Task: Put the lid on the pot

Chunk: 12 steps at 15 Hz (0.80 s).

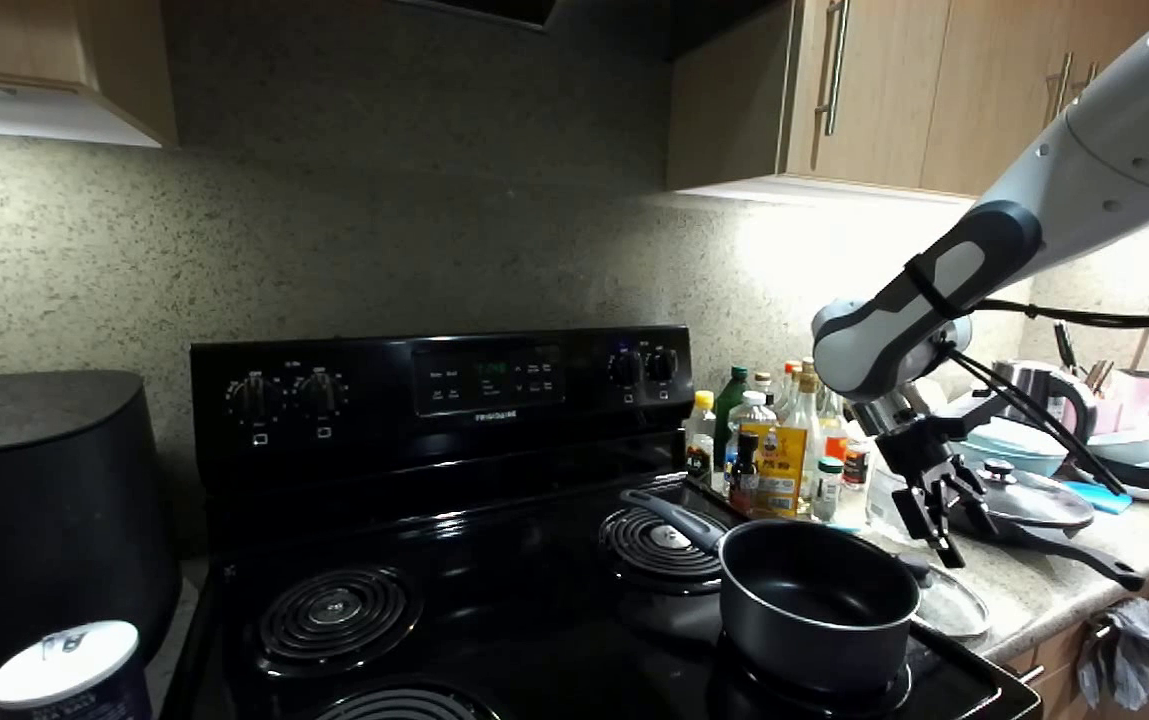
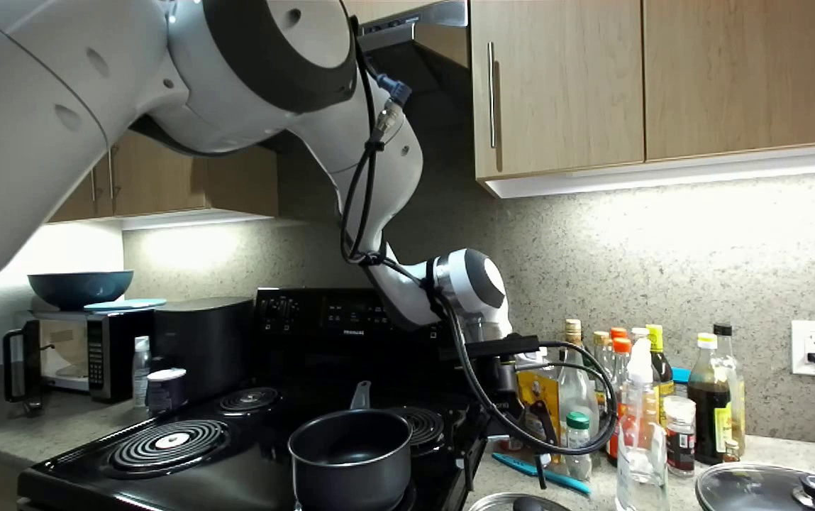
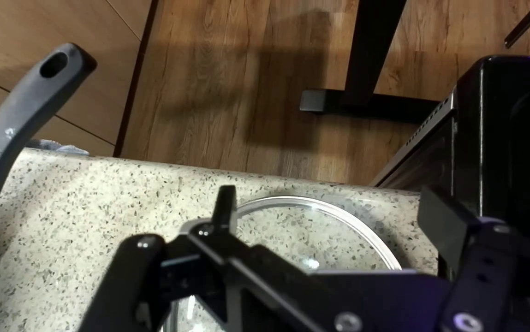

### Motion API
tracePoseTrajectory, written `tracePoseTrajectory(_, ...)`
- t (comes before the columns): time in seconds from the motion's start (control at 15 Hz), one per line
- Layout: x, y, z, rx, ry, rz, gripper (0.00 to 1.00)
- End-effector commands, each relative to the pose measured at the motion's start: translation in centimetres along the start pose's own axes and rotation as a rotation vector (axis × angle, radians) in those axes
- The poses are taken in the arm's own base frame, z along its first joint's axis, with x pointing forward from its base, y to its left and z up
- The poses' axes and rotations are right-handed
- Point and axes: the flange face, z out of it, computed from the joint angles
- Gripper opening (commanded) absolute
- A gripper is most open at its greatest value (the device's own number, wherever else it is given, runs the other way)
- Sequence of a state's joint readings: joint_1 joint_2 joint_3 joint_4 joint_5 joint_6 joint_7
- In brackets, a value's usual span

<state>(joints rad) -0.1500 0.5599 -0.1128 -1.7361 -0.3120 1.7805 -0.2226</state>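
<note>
Clear glass ringed by a pale rim, the round, shallow lid [image 3: 308,235] with a small dark knob [image 2: 533,504] lies on the pale speckled stone counter [image 3: 131,207], just beside but apart from the wide, round, dark grey pot [image 1: 814,650]. That pot stands uncovered on the black coil stove [image 1: 534,620]. Above the lid, on the same side of the pot, hangs the black two-fingered gripper [image 3: 331,216], its fingers spread wide and nothing between them.

The step in hand, I judge, is taking the lid by its knob. The gripper hides the knob in the wrist view, so line up by the exterior views instead. Centre the fingers over it, hold the gripper upright, and come straight down until the fingers flank the knob without pressing on the glass, which would likely skid. Close gently and squarely; a small knob may let the lid swing if caught off-centre. Then raise it well above the pot's rim before moving across, clear of the colour-capped bottles [image 2: 578,387] farther back than the pot, and lower it level so that it seats all round.
</note>
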Motion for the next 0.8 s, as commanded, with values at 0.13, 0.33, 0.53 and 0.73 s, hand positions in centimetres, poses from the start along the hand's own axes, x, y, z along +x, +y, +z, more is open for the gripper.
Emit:
tracePoseTrajectory(0.13,0.5,0.2,-0.1,-0.001,-0.009,0.002,1.0)
tracePoseTrajectory(0.33,2.2,0.6,-0.5,-0.012,0.121,0.024,1.0)
tracePoseTrajectory(0.53,3.8,1.1,-0.7,0.001,0.193,0.025,1.0)
tracePoseTrajectory(0.73,5.0,2.2,-0.9,0.067,0.241,0.083,1.0)
